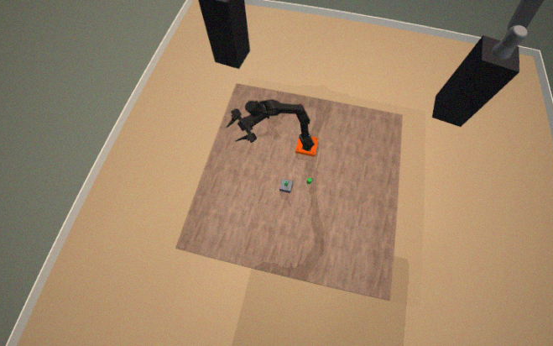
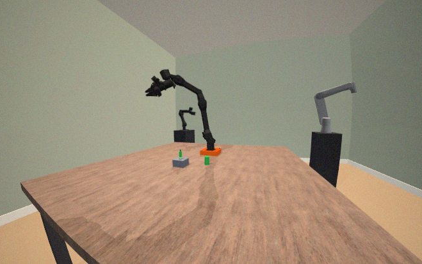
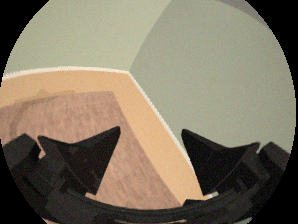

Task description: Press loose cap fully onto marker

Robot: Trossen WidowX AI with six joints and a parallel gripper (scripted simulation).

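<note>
Claw (image 2: pixel 150 92) wide and empty, high over the tabletop (image 2: pixel 238 197), well apart from upright cap (image 2: pixel 207 160) just beside holder block (image 2: pixel 180 162)

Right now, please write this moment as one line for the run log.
gripper: open, holds nothing, raised high, away from both objects | cap: upright on table, beside holder block | marker: upright in block, uncapped | step: cap not yet picked

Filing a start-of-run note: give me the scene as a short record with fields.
marker: green, upright in the grey holder block, uncapped
cap: green, standing loose on the table, beside the block, apart from it
hand: open, empty, raised high, away from both
arm base: orange plate, behind the cap
</note>
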